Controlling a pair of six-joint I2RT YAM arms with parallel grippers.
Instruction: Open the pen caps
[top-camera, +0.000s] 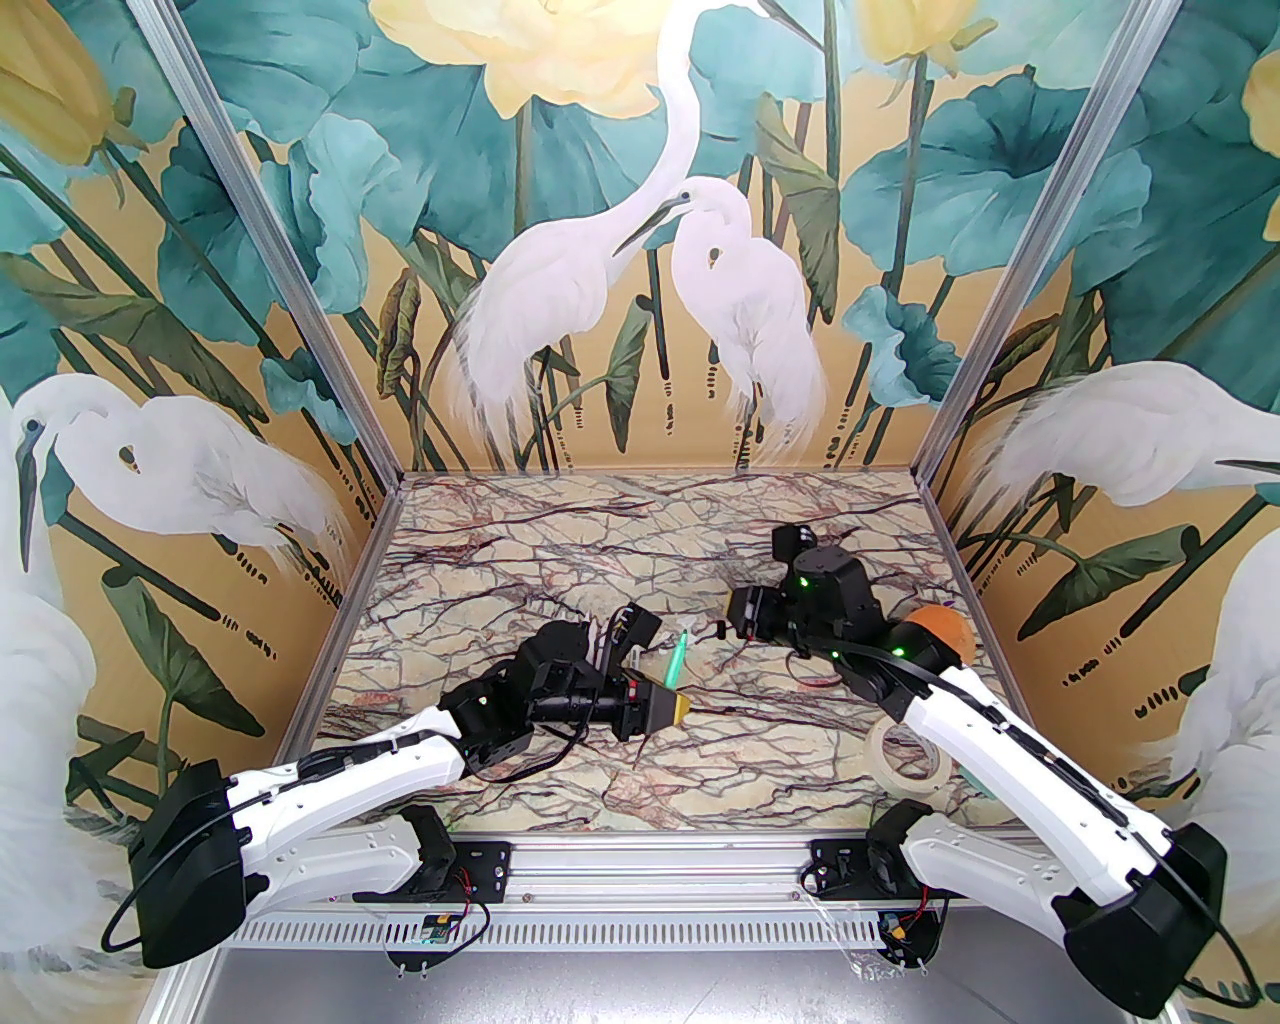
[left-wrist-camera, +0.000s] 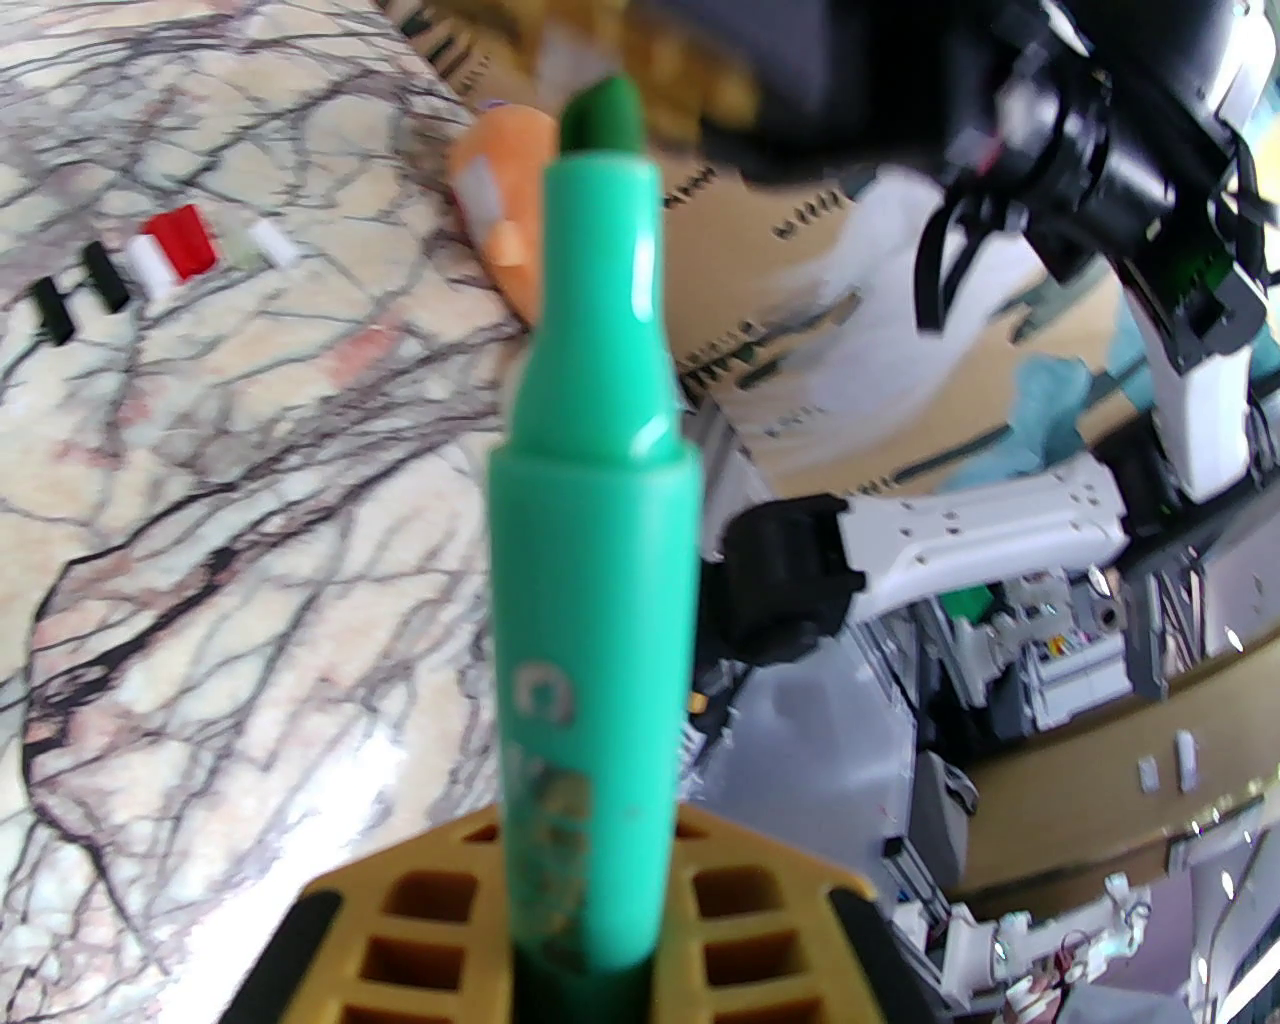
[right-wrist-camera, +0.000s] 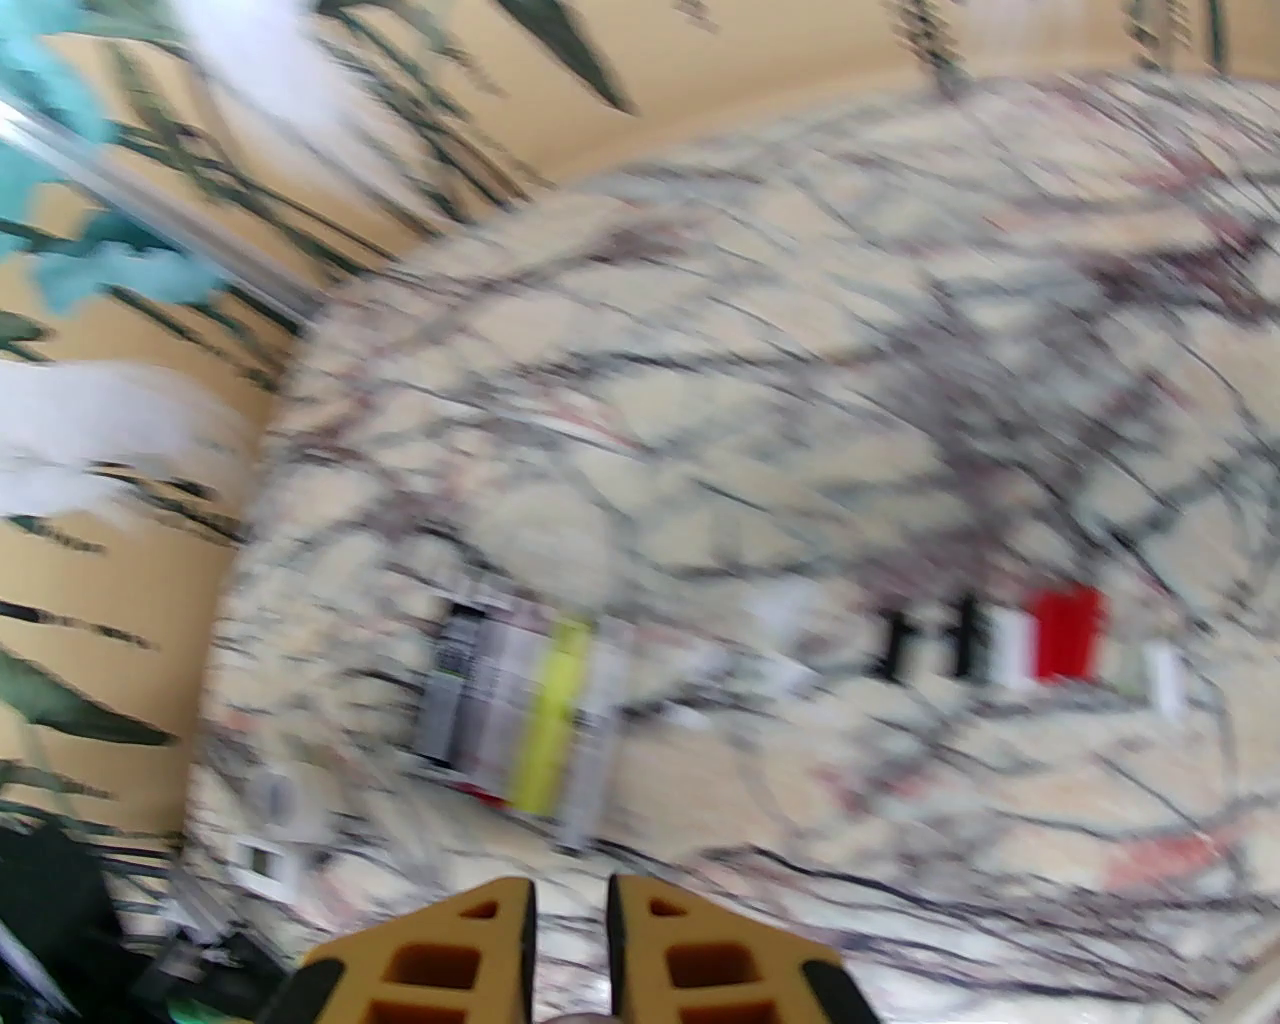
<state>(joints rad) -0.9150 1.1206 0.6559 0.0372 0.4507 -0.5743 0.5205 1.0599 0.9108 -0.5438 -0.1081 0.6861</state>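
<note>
My left gripper (top-camera: 682, 706) (left-wrist-camera: 590, 870) is shut on the barrel of a green marker (top-camera: 679, 655) (left-wrist-camera: 590, 520). The marker's bare green tip (left-wrist-camera: 600, 110) points away from the wrist, with no cap on it. A row of loose pen caps lies on the marble: two black (left-wrist-camera: 105, 275) (right-wrist-camera: 890, 640), a red one (left-wrist-camera: 185, 240) (right-wrist-camera: 1068, 630) and whitish ones (left-wrist-camera: 270, 240) (right-wrist-camera: 1160, 675). My right gripper (top-camera: 724, 626) (right-wrist-camera: 570, 950) hovers just right of the marker's tip, slightly open, with nothing seen between its fingers. The right wrist view is motion-blurred.
Several grey-white markers and a yellow marker (right-wrist-camera: 545, 710) lie side by side on the marble table (top-camera: 620, 520), partly behind the left wrist. A roll of cream tape (top-camera: 905, 755) and an orange object (top-camera: 945, 630) (left-wrist-camera: 500, 200) sit by the right arm.
</note>
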